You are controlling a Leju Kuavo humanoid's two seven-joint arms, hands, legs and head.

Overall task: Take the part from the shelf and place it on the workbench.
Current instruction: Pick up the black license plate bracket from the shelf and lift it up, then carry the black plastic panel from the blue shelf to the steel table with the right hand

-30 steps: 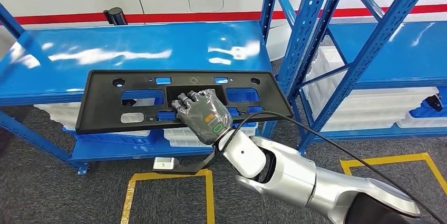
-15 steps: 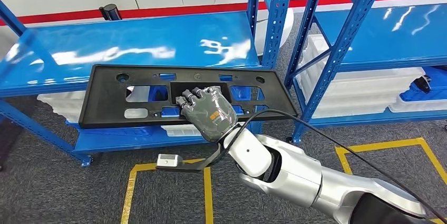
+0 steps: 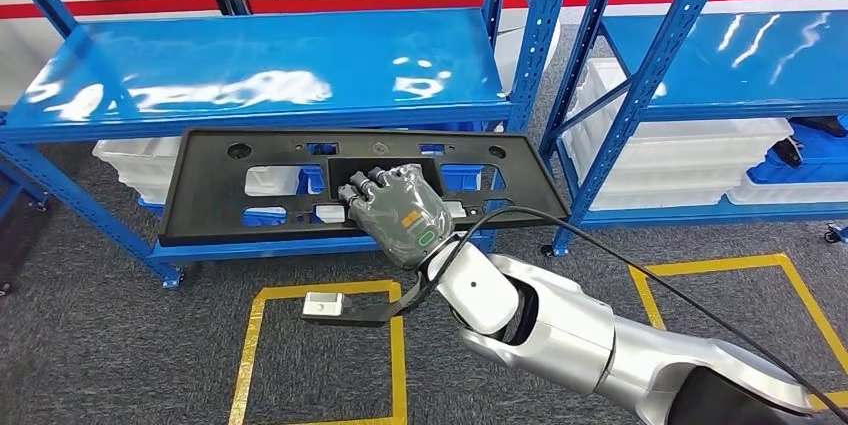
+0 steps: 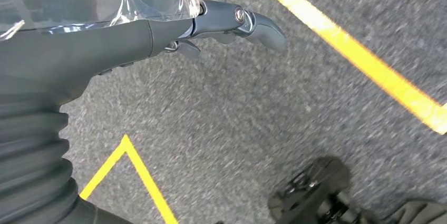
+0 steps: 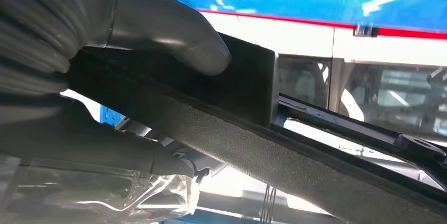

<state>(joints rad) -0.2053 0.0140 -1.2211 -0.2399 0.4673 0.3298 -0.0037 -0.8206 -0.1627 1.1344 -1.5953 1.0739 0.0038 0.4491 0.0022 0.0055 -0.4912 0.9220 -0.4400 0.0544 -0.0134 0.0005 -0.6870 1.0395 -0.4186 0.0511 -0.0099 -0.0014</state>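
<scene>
Blue steel shelving (image 3: 270, 65) fills the left of your head view, its glossy top deck catching the ceiling lights and white bins (image 3: 135, 160) stacked on the tier beneath. Your left hand (image 4: 158, 31) hangs over grey carpet (image 4: 263, 129) marked with yellow tape (image 4: 363, 58); you see it in the left wrist view with fingers (image 4: 248, 21) close together and slightly curled, gripping nothing.

At centre, the part (image 3: 210, 190), a long black plastic panel pierced with rectangular cut-outs and round holes, sits in the air just in front of the shelf's front edge, roughly level and clear of the deck. Your right hand (image 3: 398, 210) holds it near the middle of its near edge, fingers (image 3: 362, 185) hooked into the large central opening. The right wrist view confirms the clamp: the thumb (image 5: 174, 34) presses on one face of the textured black panel (image 5: 295, 155) while the fingers close on the other.

Below the panel, a yellow taped square (image 3: 320, 355) outlines a patch of carpet, and a small white box on a black bracket juts from your right arm above it.

To the right, a second blue rack (image 3: 700, 45) carries more white bins (image 3: 680, 160) on its lower tier, with another yellow outline (image 3: 740, 265) on the floor before it.
</scene>
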